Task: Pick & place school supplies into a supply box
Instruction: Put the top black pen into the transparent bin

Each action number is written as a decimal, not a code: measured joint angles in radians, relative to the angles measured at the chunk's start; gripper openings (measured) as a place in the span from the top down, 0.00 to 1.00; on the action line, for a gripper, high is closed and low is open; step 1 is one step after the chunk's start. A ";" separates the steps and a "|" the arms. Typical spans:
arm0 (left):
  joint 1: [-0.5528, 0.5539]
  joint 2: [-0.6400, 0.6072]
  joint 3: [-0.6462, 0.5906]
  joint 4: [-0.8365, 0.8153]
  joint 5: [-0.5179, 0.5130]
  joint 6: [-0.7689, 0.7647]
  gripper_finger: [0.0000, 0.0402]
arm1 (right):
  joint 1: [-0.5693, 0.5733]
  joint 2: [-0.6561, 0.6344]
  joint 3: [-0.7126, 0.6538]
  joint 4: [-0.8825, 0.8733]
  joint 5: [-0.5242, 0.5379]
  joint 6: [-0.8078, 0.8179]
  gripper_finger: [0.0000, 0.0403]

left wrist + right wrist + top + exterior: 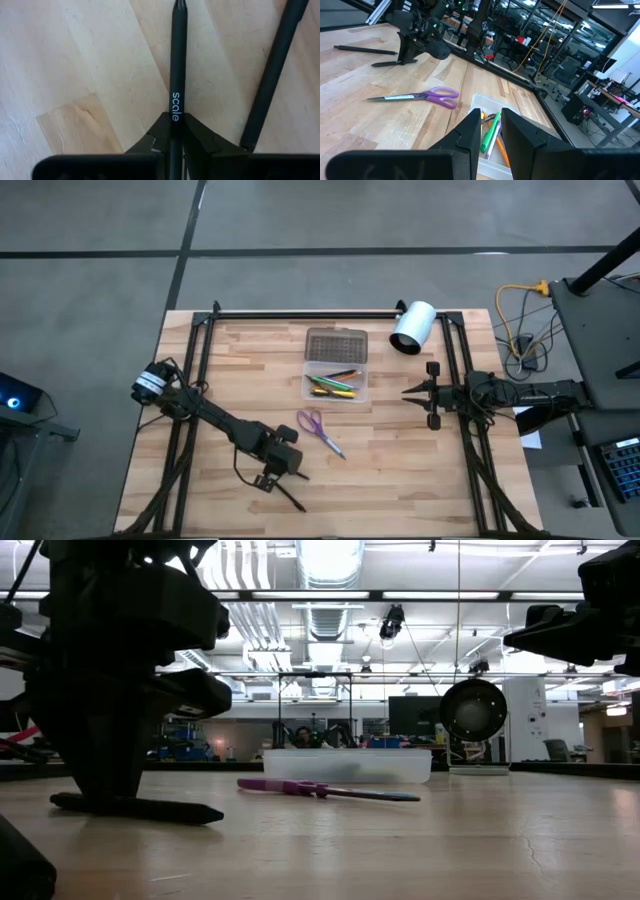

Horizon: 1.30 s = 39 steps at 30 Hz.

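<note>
While our left gripper (172,150) pinches a black pen (178,75) on the table (400,470), our right gripper (412,391) waits, fingers slightly parted, beside the supply box (361,387).

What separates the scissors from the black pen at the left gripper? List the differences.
1. The scissors have purple handles; the black pen is one plain dark stick.
2. The scissors lie free, with nothing touching them; the pen is clamped between the left gripper's fingers.
3. The scissors lie close to the supply box; the pen is farther from it.
Both are low on the table, outside the box.
</note>
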 joint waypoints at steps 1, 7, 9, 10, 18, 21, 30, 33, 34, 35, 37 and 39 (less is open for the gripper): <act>0.001 0.000 0.000 -0.001 0.002 0.000 0.97 | 0.000 0.000 0.000 0.000 0.000 0.000 0.83; 0.000 0.000 0.004 -0.017 0.001 0.046 0.97 | 0.000 0.000 0.000 0.000 0.000 0.000 0.83; 0.000 0.001 0.013 -0.022 0.001 0.081 0.97 | 0.000 0.000 0.000 0.000 0.000 0.000 0.83; 0.000 0.002 0.019 -0.028 -0.002 0.101 0.97 | 0.000 0.000 0.000 0.000 0.000 0.000 0.83; 0.000 0.004 0.054 0.006 -0.175 0.191 0.98 | 0.000 0.000 0.000 0.000 0.000 0.000 0.83; 0.000 0.004 0.056 0.019 -0.290 0.223 0.98 | 0.000 0.000 0.000 0.000 0.000 0.000 0.83; 0.004 0.004 0.056 0.160 -0.555 0.345 0.97 | 0.000 0.000 0.000 0.000 0.000 0.000 0.83; 0.007 0.004 0.056 0.221 -0.569 0.399 0.97 | 0.000 0.000 0.000 0.000 0.000 0.000 0.83; 0.009 0.004 0.056 0.235 -0.571 0.409 0.97 | 0.000 0.000 0.000 0.000 0.000 0.000 0.83; 0.013 0.004 0.056 0.248 -0.578 0.423 0.97 | 0.000 0.000 0.000 0.000 0.000 0.000 0.83; 0.024 0.003 0.056 0.276 -0.595 0.444 0.97 | 0.000 0.000 0.000 0.000 0.000 0.000 0.83; 0.037 0.003 0.056 0.288 -0.612 0.450 0.97 | 0.000 0.000 0.000 0.000 0.000 0.000 0.83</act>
